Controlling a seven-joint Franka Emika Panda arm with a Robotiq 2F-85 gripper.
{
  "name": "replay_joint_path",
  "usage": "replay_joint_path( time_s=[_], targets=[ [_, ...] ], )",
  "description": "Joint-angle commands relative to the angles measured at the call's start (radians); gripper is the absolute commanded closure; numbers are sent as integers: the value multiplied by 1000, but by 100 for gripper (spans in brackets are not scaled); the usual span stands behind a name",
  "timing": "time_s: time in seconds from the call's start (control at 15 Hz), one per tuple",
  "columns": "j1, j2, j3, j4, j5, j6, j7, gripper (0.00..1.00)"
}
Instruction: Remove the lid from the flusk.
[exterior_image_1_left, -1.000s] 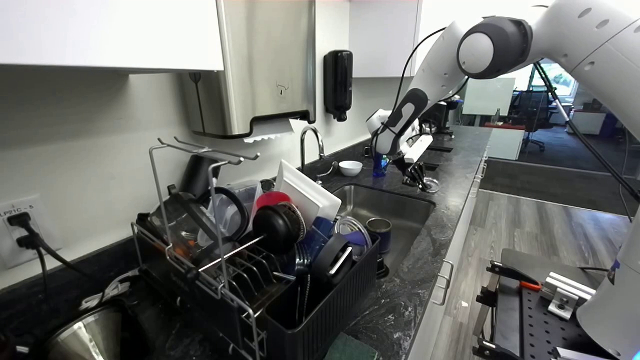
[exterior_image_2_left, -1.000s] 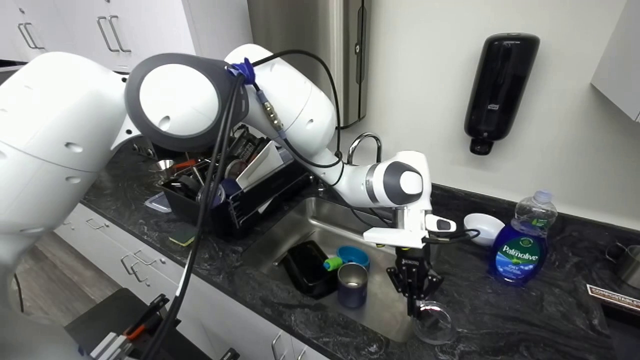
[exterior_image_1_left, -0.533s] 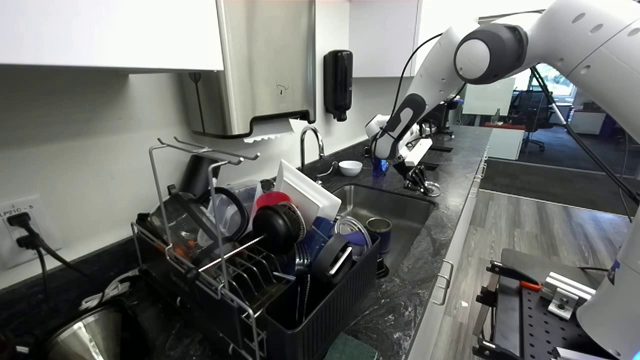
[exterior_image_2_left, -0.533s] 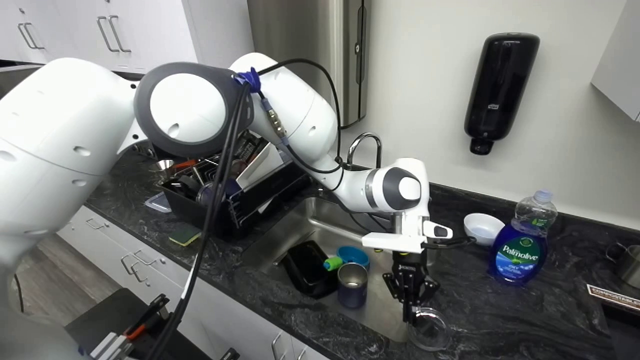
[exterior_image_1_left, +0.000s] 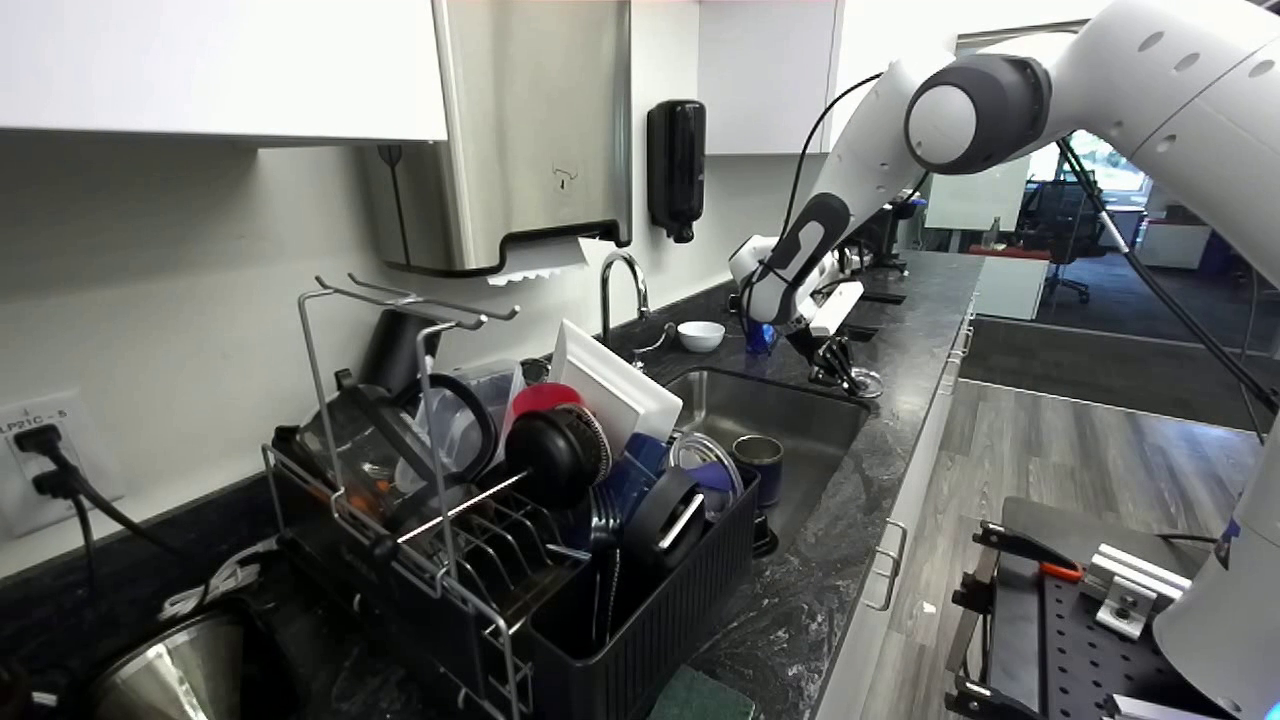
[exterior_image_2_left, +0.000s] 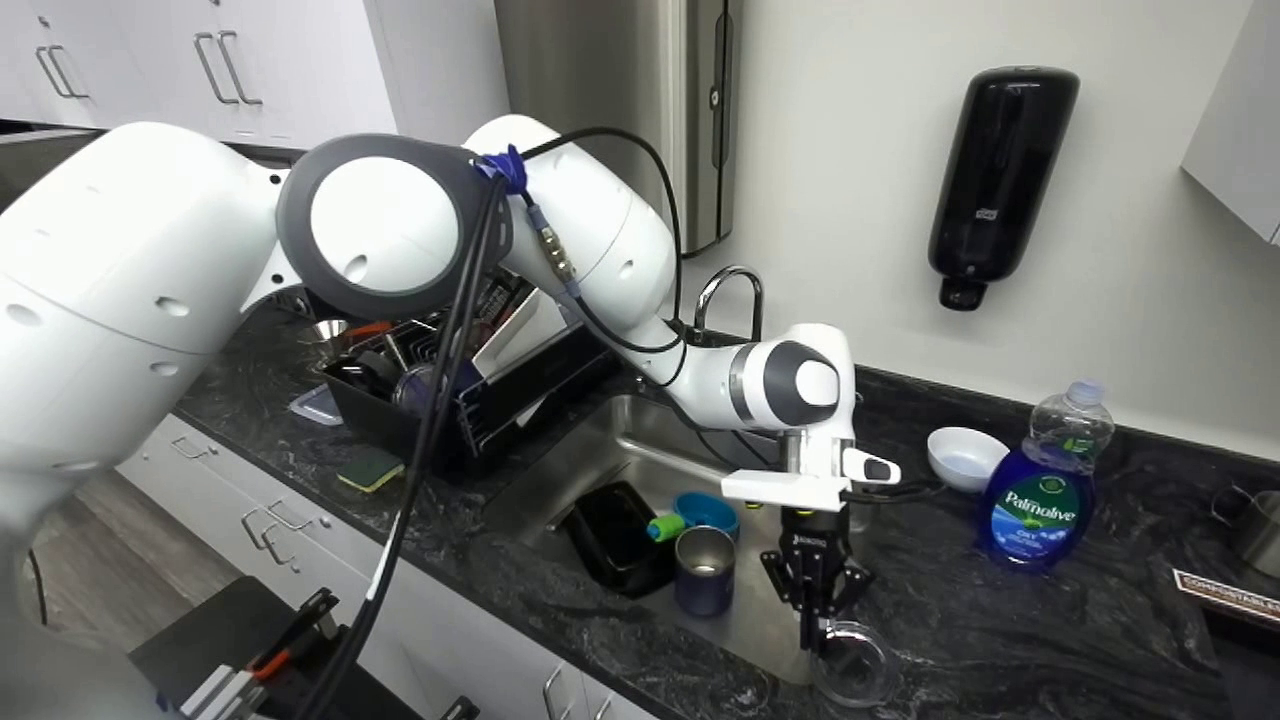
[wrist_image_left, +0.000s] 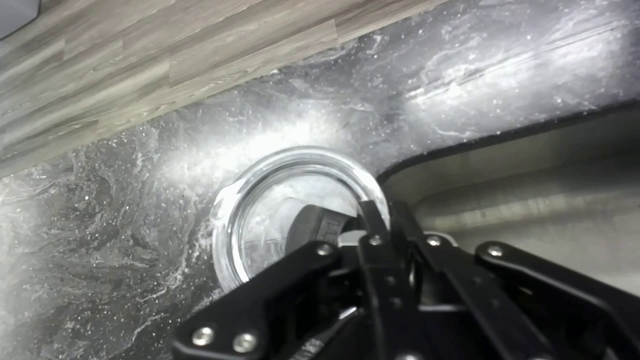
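Observation:
The flusk is a dark blue steel-rimmed tumbler, upright in the sink with its top open; it also shows in an exterior view. The lid is a clear round disc, also seen in an exterior view; in the wrist view the lid shows a dark grey tab. My gripper is shut on the lid's rim, apart from the flusk. In the wrist view, its fingertips pinch the rim's sink side. The lid is over the counter by the sink corner; I cannot tell whether it touches the counter.
The steel sink also holds a black tray and a blue bowl. A soap bottle and white bowl stand behind. A full dish rack is beside the sink. The counter edge drops to the floor.
My arm has lowered, and the gripper has moved slightly toward the counter's front edge with the lid in it. The motion is slower in the last half second. The flusk has not moved.

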Motion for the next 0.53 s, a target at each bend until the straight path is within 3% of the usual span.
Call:
replay_joint_path(
  time_s=[0.0, 0.47],
  targets=[
    [-23, 15, 22, 37, 15, -40, -36, 98],
    [-36, 40, 19, 79, 17, -63, -43, 98]
  ],
)
